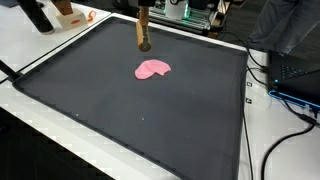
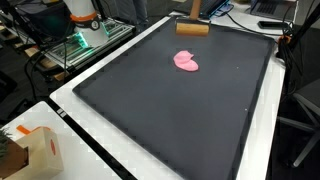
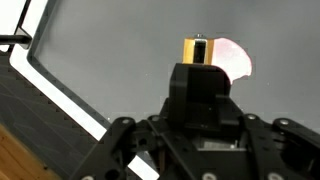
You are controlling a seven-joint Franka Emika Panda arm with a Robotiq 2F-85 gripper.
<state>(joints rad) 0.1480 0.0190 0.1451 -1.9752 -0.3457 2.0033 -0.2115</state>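
A brown wooden roller (image 2: 192, 28) hangs just over the far edge of the black mat (image 2: 180, 120). My gripper (image 2: 195, 14) comes down on it from above and is shut on it. In the wrist view the roller's yellowish end (image 3: 197, 50) shows at the tip of the closed black fingers (image 3: 205, 85). In an exterior view the roller (image 1: 144, 38) appears end-on, with the gripper (image 1: 143, 15) out of frame above it. A flat pink lump (image 1: 152, 69) lies on the mat a little nearer than the roller, also in view as the pink lump (image 2: 186, 61) and pink lump (image 3: 232, 58); it is apart from the gripper.
The mat covers most of a white table (image 1: 270, 150). Cables (image 1: 285, 95) and a dark device (image 1: 300, 75) lie along one side. A cardboard box (image 2: 30, 150) sits at a table corner. Lit equipment (image 2: 78, 42) and an orange-and-white object (image 2: 82, 14) stand beyond the mat.
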